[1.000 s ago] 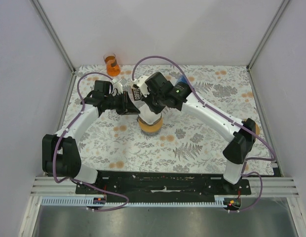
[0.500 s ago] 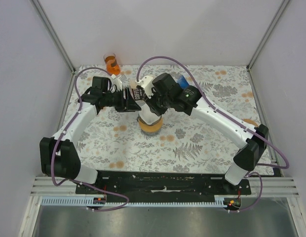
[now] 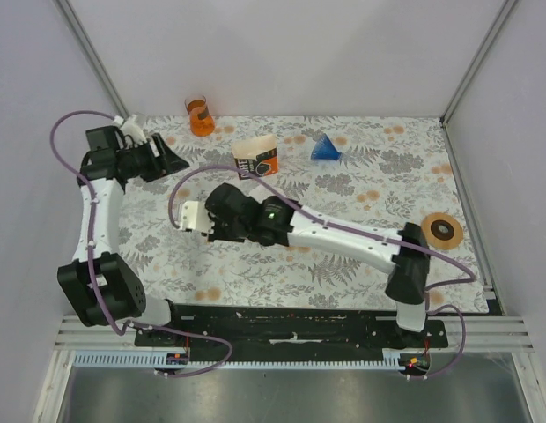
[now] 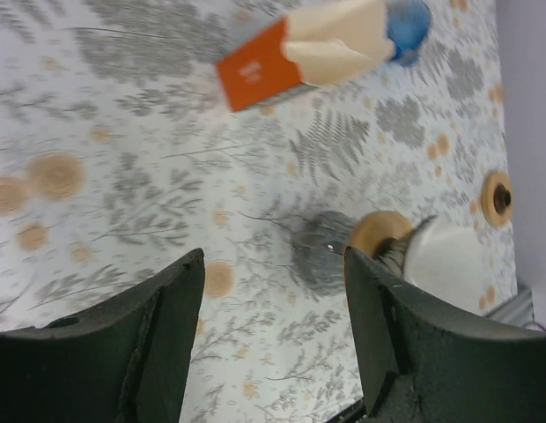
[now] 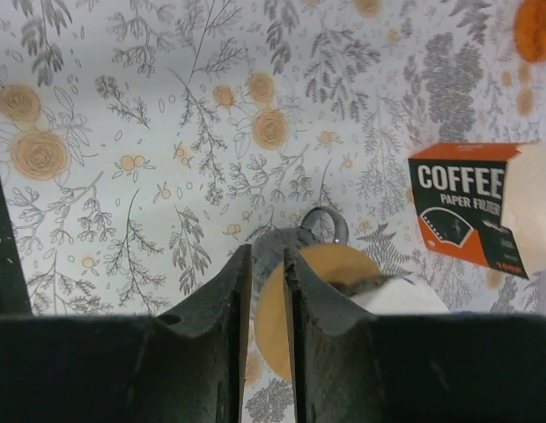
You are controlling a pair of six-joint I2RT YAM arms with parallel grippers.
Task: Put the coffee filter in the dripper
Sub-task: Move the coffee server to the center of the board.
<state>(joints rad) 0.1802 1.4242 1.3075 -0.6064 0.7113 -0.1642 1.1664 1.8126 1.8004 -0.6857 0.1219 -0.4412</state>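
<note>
Floral tablecloth (image 3: 343,256) (fern print), white walls (image 3: 299,53)

"COFFEE PAPER FILTER" on the orange-and-black filter box (image 5: 471,211)

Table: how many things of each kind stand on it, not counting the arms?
Orange cup: 1
Coffee filter box: 1
Blue cone: 1
Wooden disc: 1
Dripper: 1
Total: 5
</note>
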